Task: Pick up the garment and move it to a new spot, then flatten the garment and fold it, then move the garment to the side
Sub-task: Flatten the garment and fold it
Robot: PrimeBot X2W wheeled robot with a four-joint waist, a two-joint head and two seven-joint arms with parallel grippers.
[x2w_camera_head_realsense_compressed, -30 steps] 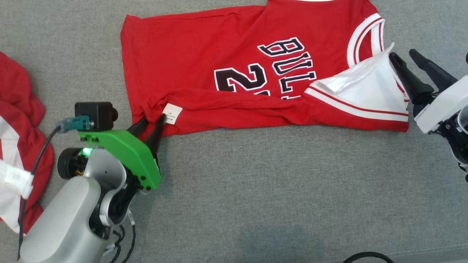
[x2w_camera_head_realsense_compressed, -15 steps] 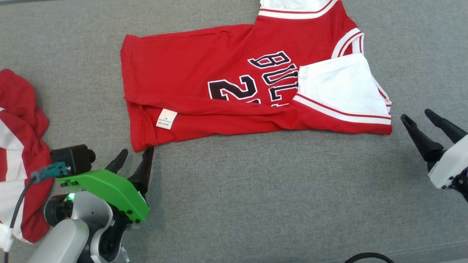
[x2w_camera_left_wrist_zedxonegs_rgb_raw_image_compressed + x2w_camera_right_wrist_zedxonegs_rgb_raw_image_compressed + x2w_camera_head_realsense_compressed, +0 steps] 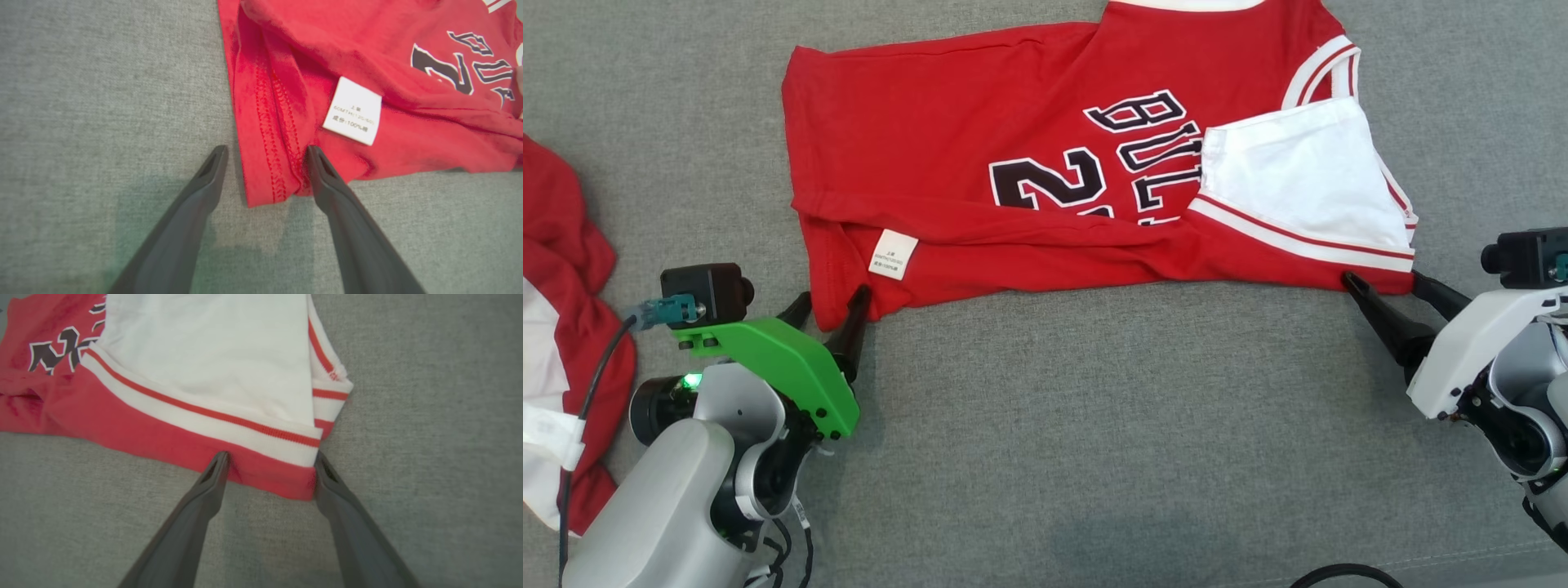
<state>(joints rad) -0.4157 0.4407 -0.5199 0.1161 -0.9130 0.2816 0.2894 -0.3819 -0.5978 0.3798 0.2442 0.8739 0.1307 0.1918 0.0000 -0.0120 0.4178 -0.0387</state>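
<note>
In the head view, a red basketball jersey [image 3: 931,122] is seen spread on a grey upholstered surface [image 3: 1094,425], in the upper middle. Its long axis runs left to right, with the hem to the left and the white-trimmed armholes to the right. The near long edge is folded over, and a care label [image 3: 892,255] is exposed. The left gripper [image 3: 832,296] is set at the near hem corner and the right gripper [image 3: 1382,279] at the near shoulder corner. A second red-and-white garment [image 3: 556,269] is bunched at the far left.

In the left wrist view, the fingers are spread wide, and the stitched hem corner lies between them, ungrasped.

In the right wrist view, the fingers are likewise parted, with the red corner below the white lining [image 3: 212,347] straddled but not pinched.
</note>
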